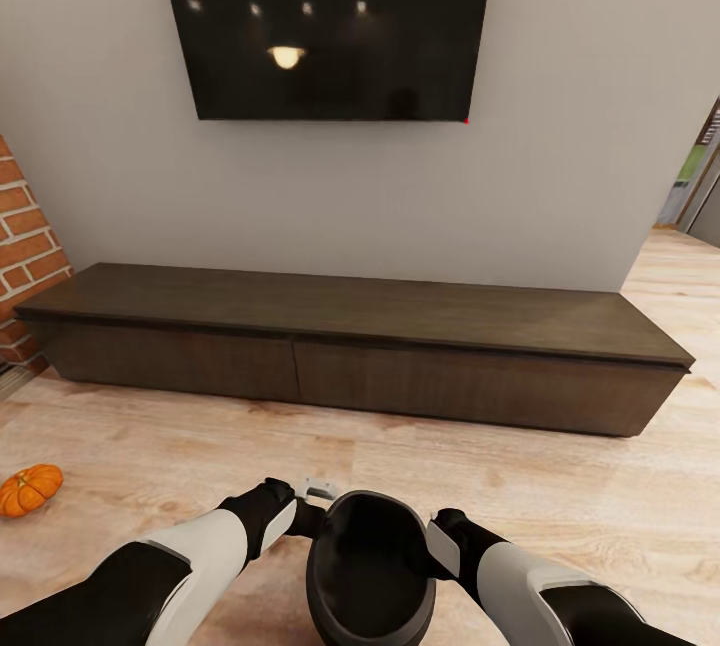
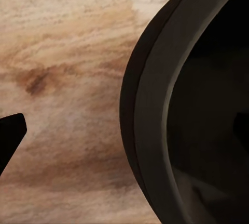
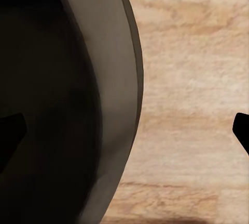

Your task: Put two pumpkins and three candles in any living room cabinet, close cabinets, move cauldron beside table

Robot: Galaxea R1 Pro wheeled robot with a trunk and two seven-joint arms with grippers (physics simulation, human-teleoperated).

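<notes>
The black cauldron sits low between my two arms over the wooden floor. My left gripper is open, its fingers straddling the cauldron's rim, one dark fingertip outside. My right gripper is also open astride the opposite rim, one fingertip inside the bowl and one outside. One orange pumpkin lies on the floor at the far left. The long dark brown cabinet stands against the wall ahead with its fronts shut. The candles and the table are out of view.
A black TV hangs on the grey wall above the cabinet. A red brick wall meets the cabinet's left end. A doorway opens at the far right. Wooden floor lies between me and the cabinet.
</notes>
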